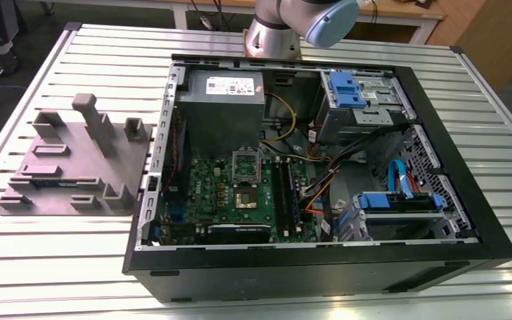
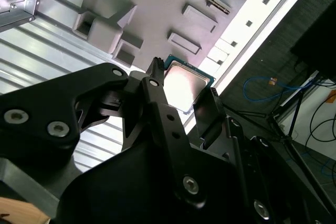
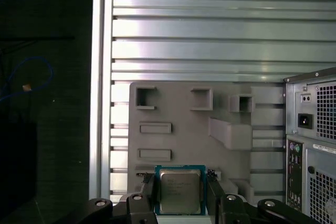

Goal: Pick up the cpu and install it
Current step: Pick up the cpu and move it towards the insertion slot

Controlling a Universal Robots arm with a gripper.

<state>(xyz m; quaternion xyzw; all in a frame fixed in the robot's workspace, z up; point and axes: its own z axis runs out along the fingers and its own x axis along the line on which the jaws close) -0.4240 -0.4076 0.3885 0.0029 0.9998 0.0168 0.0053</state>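
Faint, unreadable print on the cpu [image 3: 180,191]

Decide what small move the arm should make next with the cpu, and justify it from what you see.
Probably carry it across toward the socket in the exterior view, which looks unfilled. In the first wrist view the tool grips the cpu by two opposite edges, well above the grey tray, so the pick looks done.

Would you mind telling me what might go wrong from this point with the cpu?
1. The gripper pinches the cpu only by its thin edges over the grey tray; it might slip or tilt.
2. The socket sits inside the case beside cables, so a tilted cpu could seat badly.
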